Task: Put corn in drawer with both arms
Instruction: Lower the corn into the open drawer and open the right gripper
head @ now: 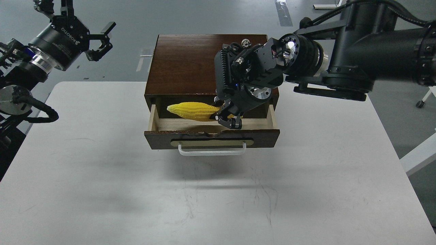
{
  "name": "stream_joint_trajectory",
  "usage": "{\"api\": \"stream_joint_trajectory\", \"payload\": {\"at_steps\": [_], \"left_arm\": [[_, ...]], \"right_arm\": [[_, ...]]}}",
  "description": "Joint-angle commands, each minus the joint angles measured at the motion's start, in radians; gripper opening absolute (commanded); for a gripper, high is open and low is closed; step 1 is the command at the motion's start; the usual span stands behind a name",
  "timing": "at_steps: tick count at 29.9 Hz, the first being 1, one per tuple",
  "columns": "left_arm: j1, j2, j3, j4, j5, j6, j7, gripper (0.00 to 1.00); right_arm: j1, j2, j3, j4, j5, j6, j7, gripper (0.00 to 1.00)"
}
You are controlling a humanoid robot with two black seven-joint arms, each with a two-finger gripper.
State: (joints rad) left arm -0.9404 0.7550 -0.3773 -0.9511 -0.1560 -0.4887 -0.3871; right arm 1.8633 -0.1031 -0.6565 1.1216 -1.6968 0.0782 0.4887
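Observation:
The dark brown wooden box point(185, 64) stands at the table's far middle with its drawer point(211, 139) pulled open, showing a pale wood interior and a white bar handle point(212, 151). My right gripper point(229, 117) is starting to open around the thick end of the yellow corn point(192, 111), which lies sideways in the open drawer's mouth, tip pointing left. My left gripper point(100, 39) is open and empty, raised off the table's far left, well apart from the box.
The white table point(218, 190) spreads in front of the drawer and to both sides. My right arm point(357, 58) reaches in across the box's right rear. A white furniture piece point(420, 156) stands beyond the table's right edge.

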Motion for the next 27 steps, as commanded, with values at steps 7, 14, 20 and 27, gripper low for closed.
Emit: {"api": "stream_joint_trajectory", "payload": {"at_steps": [7, 14, 20, 27], "left_arm": [[-0.001, 0.000, 0.003, 0.000, 0.004, 0.000, 0.002, 0.99], [-0.001, 0.000, 0.003, 0.000, 0.004, 0.000, 0.002, 0.99], [0.000, 0.000, 0.003, -0.002, 0.004, 0.000, 0.001, 0.99], [0.000, 0.000, 0.003, -0.003, 0.004, 0.000, 0.002, 0.99]], "right_arm": [[-0.001, -0.001, -0.017, 0.003, 0.002, 0.002, 0.000, 0.37], [-0.001, -0.001, -0.018, 0.003, 0.002, 0.002, 0.000, 0.41], [0.000, -0.006, -0.018, 0.006, 0.005, 0.002, 0.000, 0.41], [0.000, -0.006, -0.017, 0.007, 0.008, 0.002, 0.000, 0.43]]}}
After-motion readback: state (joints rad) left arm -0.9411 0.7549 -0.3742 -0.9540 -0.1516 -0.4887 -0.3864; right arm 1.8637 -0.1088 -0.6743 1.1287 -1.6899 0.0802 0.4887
